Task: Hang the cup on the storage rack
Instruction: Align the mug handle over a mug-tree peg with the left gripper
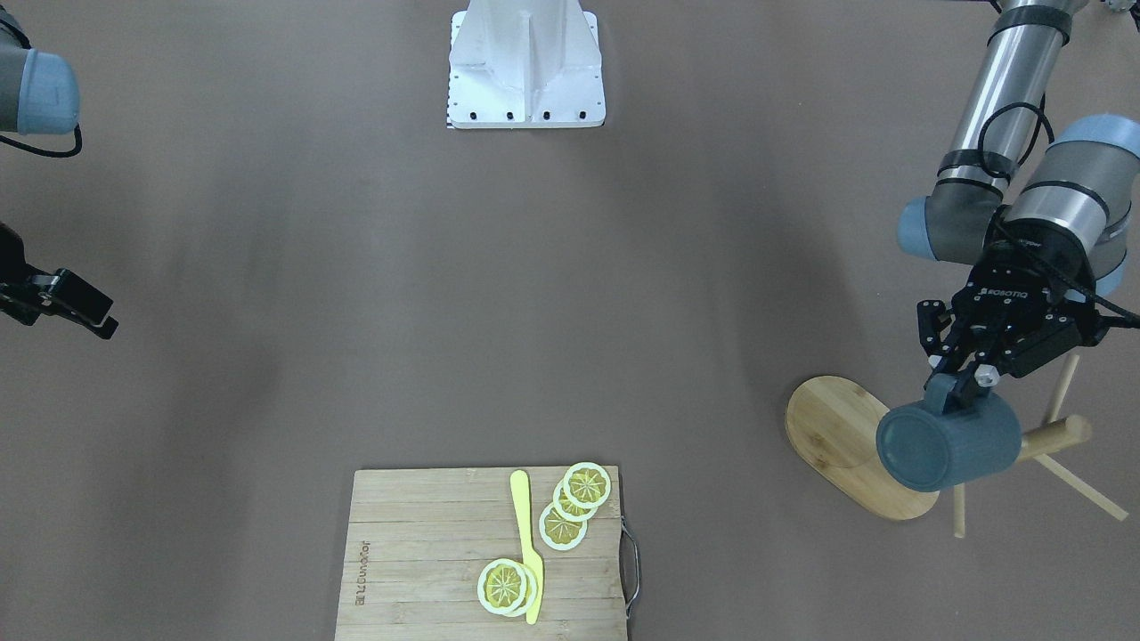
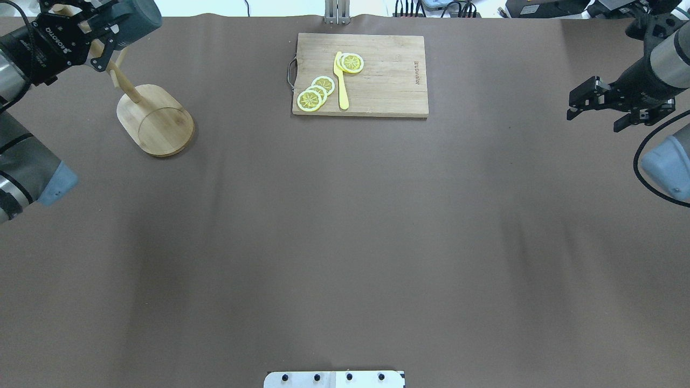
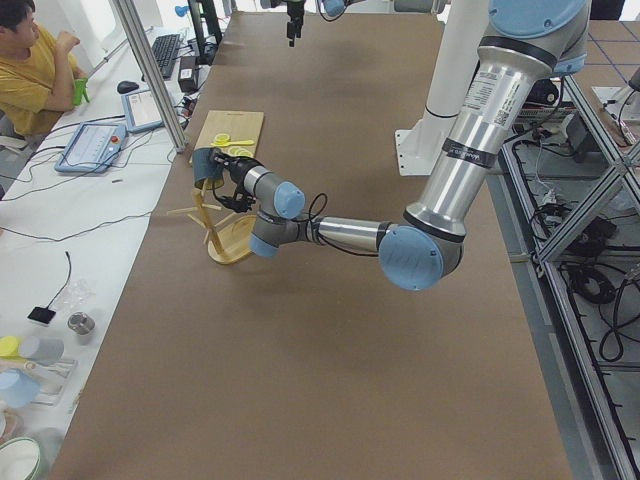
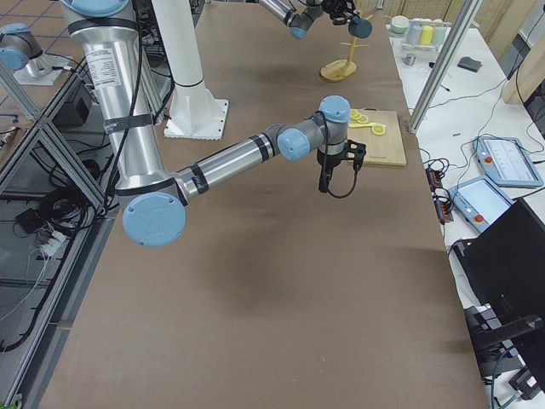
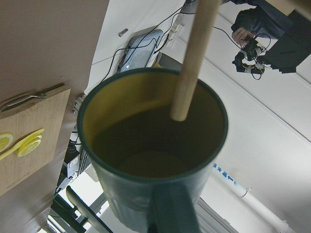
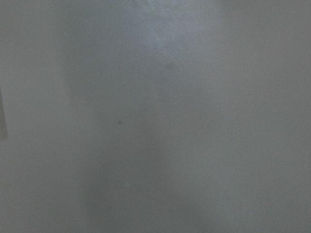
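The cup is held in the air on its side, pinched at its handle by the closed fingers of the left gripper, just over the storage rack. In the left wrist view the tip of one peg is seen against the cup's yellow mouth; whether it is touched cannot be told. The rack is stood close to the table's operator-side edge, near the end on the robot's left, with bare table around it. The right gripper is held spread and empty, high over the opposite end. A wide bare stretch of the brown table is left between the arms. A cutting board with lemon slices and a yellow knife is set at the operator-side edge. A seated operator is seen at a side bench beyond.
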Action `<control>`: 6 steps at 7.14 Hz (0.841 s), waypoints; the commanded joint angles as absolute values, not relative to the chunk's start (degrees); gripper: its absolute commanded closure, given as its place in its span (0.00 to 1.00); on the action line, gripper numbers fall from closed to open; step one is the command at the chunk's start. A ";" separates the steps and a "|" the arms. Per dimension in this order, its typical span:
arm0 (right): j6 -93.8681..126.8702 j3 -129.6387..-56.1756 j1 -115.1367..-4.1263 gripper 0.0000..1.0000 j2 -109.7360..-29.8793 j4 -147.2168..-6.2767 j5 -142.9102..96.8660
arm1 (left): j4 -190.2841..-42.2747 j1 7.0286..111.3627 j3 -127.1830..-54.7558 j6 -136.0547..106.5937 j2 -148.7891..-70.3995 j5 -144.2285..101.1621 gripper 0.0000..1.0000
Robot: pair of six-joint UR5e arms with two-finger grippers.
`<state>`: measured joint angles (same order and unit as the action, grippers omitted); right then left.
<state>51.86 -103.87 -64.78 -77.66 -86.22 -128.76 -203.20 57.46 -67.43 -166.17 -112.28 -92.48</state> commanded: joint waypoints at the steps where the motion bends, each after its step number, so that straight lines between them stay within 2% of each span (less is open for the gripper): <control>1: 52.46 -104.15 -64.78 0.01 -77.52 -86.22 -128.76 | -204.78 58.09 -65.48 -166.29 -112.15 -92.55 1.00; 3: 53.35 -104.24 -64.69 0.01 -77.34 -86.22 -128.76 | -204.96 58.10 -65.30 -166.29 -111.36 -92.46 1.00; 4: 53.96 -104.33 -64.60 0.01 -77.34 -86.22 -128.85 | -204.96 58.10 -65.30 -166.03 -110.92 -92.55 0.93; 5: 53.96 -104.50 -64.60 0.01 -77.43 -86.22 -128.76 | -204.96 58.01 -65.39 -164.46 -110.74 -92.55 0.46; 6: 53.96 -104.50 -64.43 0.01 -77.52 -86.22 -128.76 | -204.96 57.83 -65.48 -161.49 -110.66 -92.64 0.14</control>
